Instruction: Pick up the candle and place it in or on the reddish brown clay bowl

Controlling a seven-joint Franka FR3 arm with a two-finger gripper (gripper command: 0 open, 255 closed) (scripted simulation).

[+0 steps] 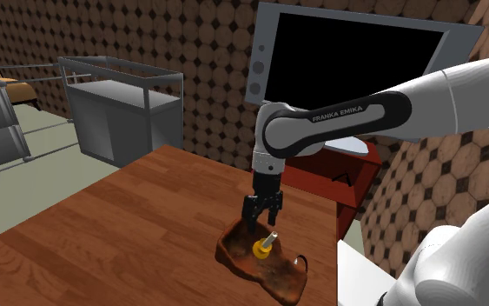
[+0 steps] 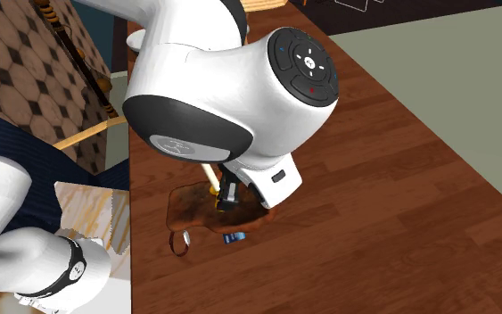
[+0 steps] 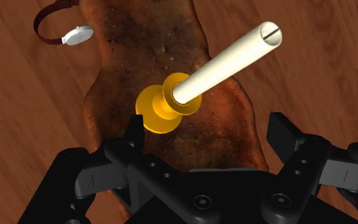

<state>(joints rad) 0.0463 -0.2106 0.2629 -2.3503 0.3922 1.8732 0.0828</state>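
A cream candle (image 3: 225, 60) in a yellow holder (image 3: 161, 109) leans tilted inside the flat, irregular reddish brown bowl (image 3: 139, 44). My black gripper (image 3: 209, 124) hangs just above the holder, open, its fingers (image 3: 135, 127) apart and touching nothing. In the shoulder view the candle (image 1: 265, 243) rests in the bowl (image 1: 273, 268) near the wooden table's (image 1: 129, 217) edge, right beneath the gripper (image 1: 261, 224). From the second exterior view the arm covers part of the bowl (image 2: 186, 201); the candle's (image 2: 210, 176) tip peeks out beside the gripper (image 2: 226, 198).
A small white disc on a brown loop (image 3: 75, 35) lies on the table beside the bowl, and a small blue thing (image 2: 233, 237) lies near its other side. Behind the table stand a dark screen (image 1: 346, 61), a red cabinet (image 1: 338, 178) and a grey glass-topped cabinet (image 1: 121, 104).
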